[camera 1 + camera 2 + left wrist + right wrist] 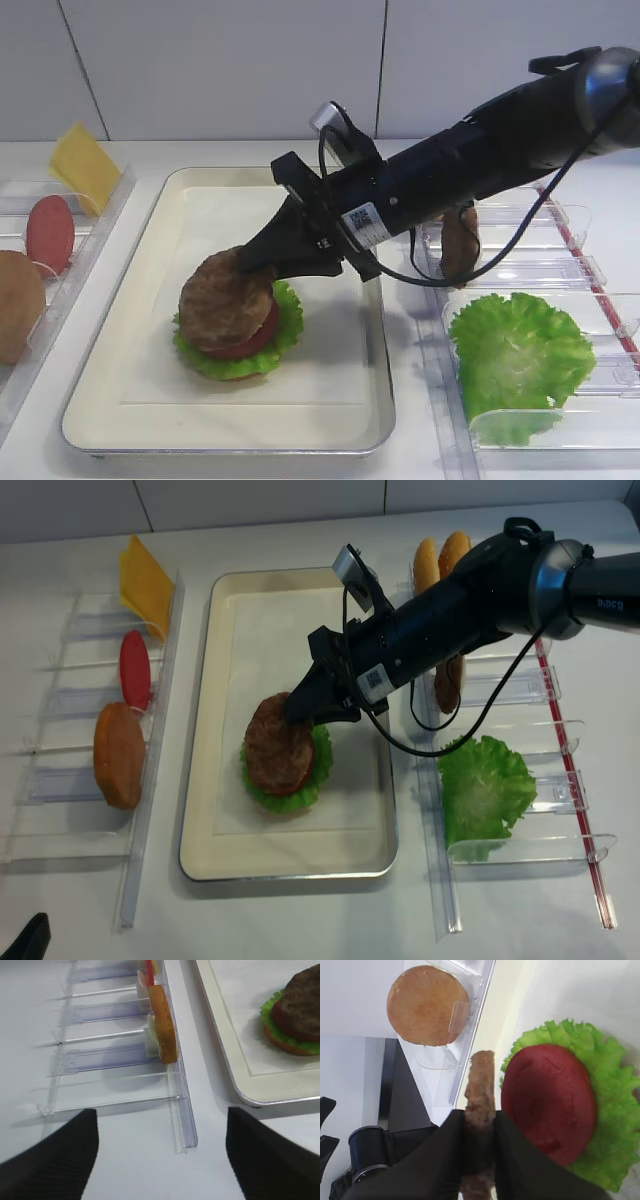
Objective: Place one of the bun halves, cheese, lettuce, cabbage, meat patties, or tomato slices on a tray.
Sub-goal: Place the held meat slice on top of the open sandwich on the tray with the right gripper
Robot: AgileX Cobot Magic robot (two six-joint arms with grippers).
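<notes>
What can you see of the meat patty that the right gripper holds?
The meat patty is a round, flat, dark-brown disc with a rough grainy surface. The right gripper is shut on its edge. It hangs tilted above the tomato slice and lettuce stacked on the tray.

"PIPER" printed on right arm (pixel 600 585) shoulder link; QR sticker on forearm (pixel 362 224), code unreadable.
</notes>
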